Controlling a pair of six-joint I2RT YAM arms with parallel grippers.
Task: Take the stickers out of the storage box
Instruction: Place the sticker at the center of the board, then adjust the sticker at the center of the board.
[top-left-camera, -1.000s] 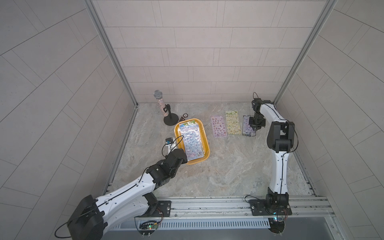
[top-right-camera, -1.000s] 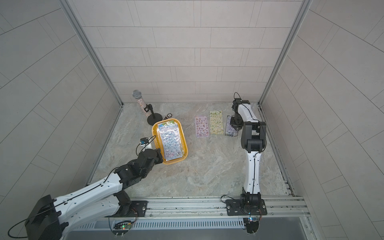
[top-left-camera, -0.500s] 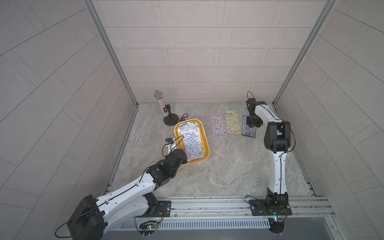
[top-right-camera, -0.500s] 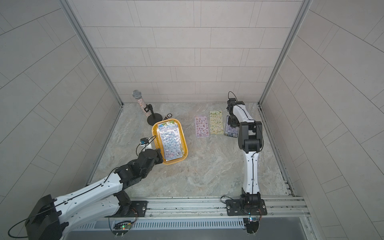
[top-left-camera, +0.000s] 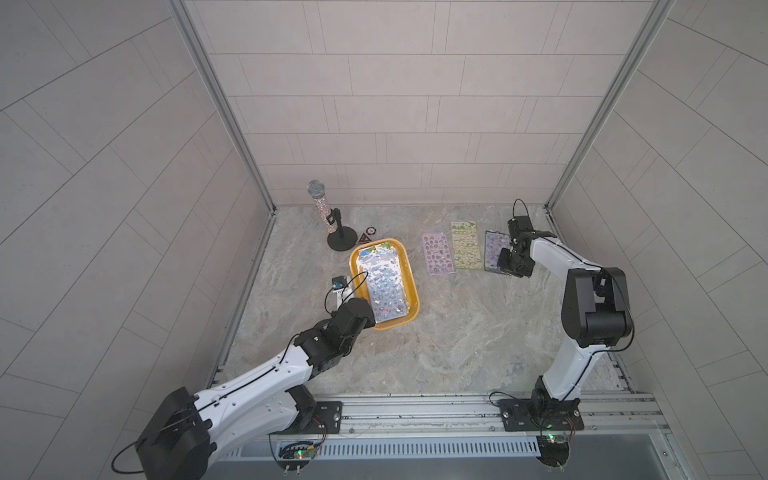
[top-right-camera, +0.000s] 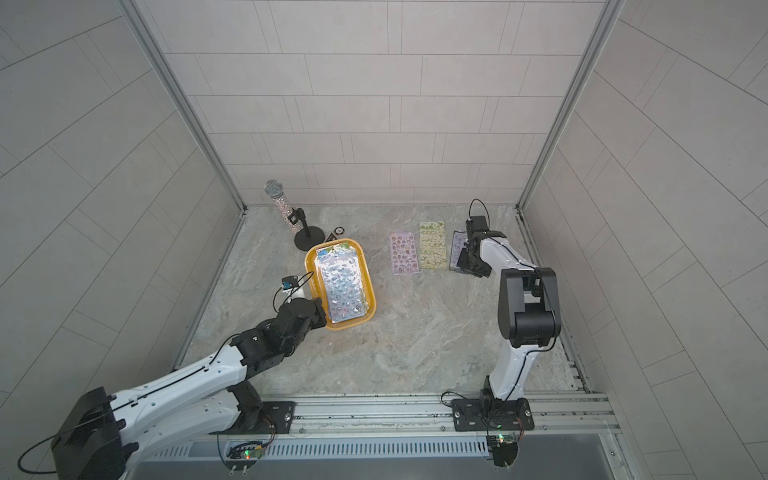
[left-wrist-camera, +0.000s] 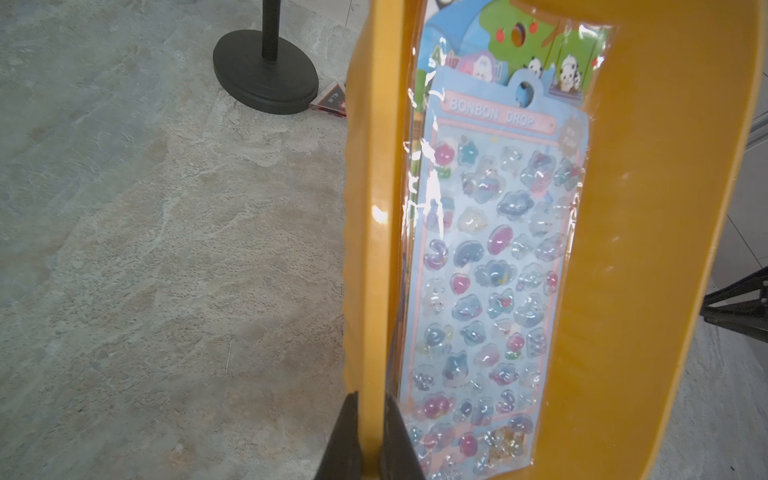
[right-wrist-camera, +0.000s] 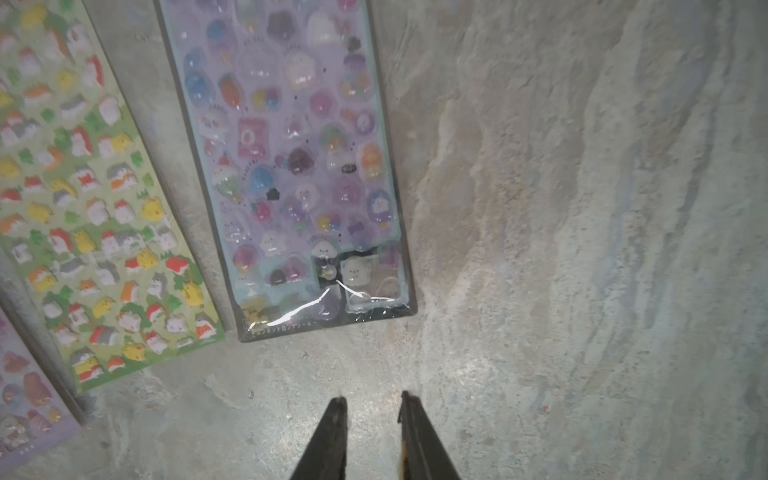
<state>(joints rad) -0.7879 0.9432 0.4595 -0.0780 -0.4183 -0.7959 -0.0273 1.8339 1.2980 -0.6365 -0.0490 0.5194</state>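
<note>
here, the storage box (top-left-camera: 410, 277) is shown with its long rim pinched between the left fingers (left-wrist-camera: 347, 444), one inside the wall and one outside, near the corner closest to the left arm. a stack of stickers (top-left-camera: 384, 286) is seen lying flat inside the box, with a blue sheet uppermost in a clear glossy sleeve. three more sheets are laid side by side on the tabletop (top-left-camera: 457, 332), well apart from the storage box on its right-arm side: a pink sheet (top-left-camera: 437, 253) nearest the box, then a green-yellow sheet (top-left-camera: 466, 245), then a purple sheet (top-left-camera: 494, 247) farthest from it. the right fingers (right-wrist-camera: 328, 440) are held slightly spread, with nothing between them, just beside the purple sheet's short edge. the sheets are judged to be light, thin and floppy, and their slippery film is expected to give little purchase while they lie flat. a hold is best taken at a short edge or corner, where the sleeve can be lifted off the stack while the box is steadied by its rim.
</note>
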